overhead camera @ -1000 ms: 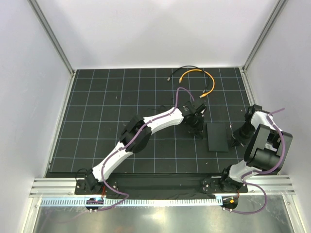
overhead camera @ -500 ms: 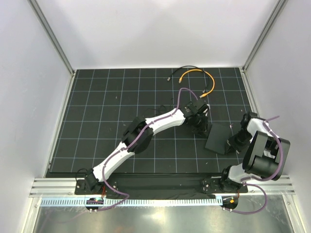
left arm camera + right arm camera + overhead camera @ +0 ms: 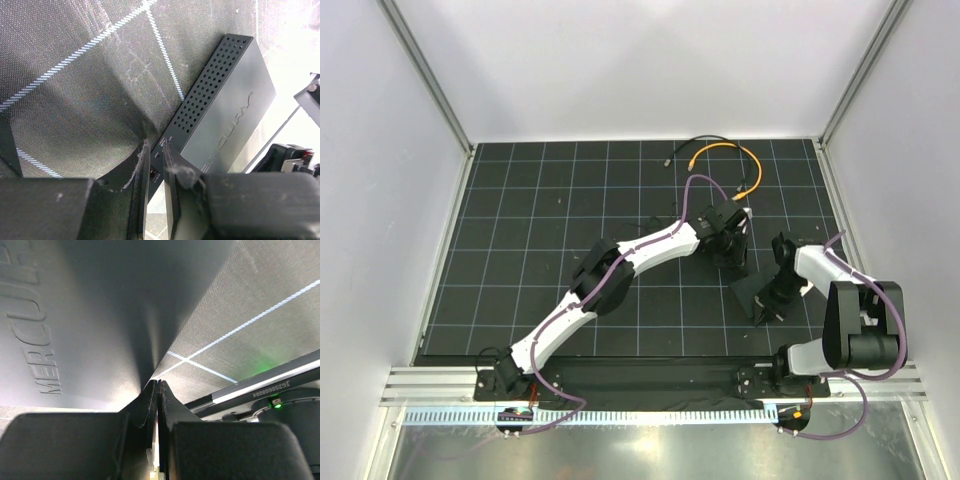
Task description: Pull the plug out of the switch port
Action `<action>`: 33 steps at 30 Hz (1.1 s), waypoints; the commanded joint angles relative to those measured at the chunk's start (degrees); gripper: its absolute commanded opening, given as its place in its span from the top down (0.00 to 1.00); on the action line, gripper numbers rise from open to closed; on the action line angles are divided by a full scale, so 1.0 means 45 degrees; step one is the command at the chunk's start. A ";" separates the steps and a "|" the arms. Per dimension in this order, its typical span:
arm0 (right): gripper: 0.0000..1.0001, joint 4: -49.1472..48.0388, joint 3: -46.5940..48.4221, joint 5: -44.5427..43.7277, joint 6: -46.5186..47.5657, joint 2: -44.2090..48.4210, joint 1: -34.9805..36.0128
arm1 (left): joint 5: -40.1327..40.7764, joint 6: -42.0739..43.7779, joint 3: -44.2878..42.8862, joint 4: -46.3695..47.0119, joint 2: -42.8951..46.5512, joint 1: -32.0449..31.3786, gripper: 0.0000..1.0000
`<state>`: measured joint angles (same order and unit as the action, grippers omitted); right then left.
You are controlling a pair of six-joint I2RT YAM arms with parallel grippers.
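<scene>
**Top:** over the last sec the R arm swung in from the mat's [image 3: 520, 250] 3 o'clock edge. The right gripper [image 3: 766, 304] ended on the switch [image 3: 746, 290]. The switch had turned off-square and slid toward 9 o'clock, to approx 4 o'clock of mat centre. The left gripper [image 3: 733, 252] stayed at its 10 o'clock corner.

**L wrist:** the left gripper [image 3: 156, 150] stood a slit apart, a bit wider than before, nothing seen clamped. The port [image 3: 153, 174] showed through the gap, at the near end of the switch [image 3: 225, 115]. No plug was visible.

**R wrist:** the right gripper [image 3: 157, 384] was pressed together, empty, tips at the edge of the switch [image 3: 60, 315].

Judged: the R arm was bracing the switch, and the plug wasn't confirmed out.
</scene>
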<state>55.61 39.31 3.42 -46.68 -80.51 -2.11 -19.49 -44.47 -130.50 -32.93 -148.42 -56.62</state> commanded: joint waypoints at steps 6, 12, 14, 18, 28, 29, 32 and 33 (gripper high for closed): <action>0.95 -0.1364 0.1127 0.0608 -0.0430 0.0624 0.0156 | -0.0264 0.0974 -0.0844 -0.1002 0.0519 -0.0640 0.77; 0.95 -0.0836 0.1148 0.0120 0.0761 0.1054 0.0156 | 0.2317 0.2498 -0.0727 -0.1705 0.2238 -0.0426 0.58; 0.96 -0.1010 0.0797 0.0060 0.0860 0.1366 0.0156 | 0.2513 0.2635 -0.0960 -0.1978 0.2454 -0.0134 0.55; 0.99 -0.1577 0.0230 0.0080 0.0763 0.1855 0.0156 | 0.2396 0.2538 -0.1158 -0.2370 0.3137 0.0199 0.53; 0.99 -0.3450 0.0228 0.0060 0.0099 0.1135 0.0371 | 0.2474 0.2635 0.1048 -0.2389 0.5168 0.0219 0.53; 0.99 -0.3549 0.0307 0.0118 0.0002 0.0766 0.0371 | 0.2533 0.2674 0.1185 -0.2467 0.5402 0.0200 0.53; 0.99 -0.3026 0.0970 -0.0171 0.0176 0.0411 0.0391 | 0.2631 0.2733 0.1810 -0.2721 0.5890 0.0219 0.53; 0.99 -0.2791 0.1126 -0.0310 0.0293 0.0546 0.0410 | 0.2728 0.2753 0.2179 -0.2761 0.6047 0.0219 0.53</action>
<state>43.35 42.65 6.26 -45.78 -77.01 -0.73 -8.60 -33.65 -123.46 -43.31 -125.14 -55.75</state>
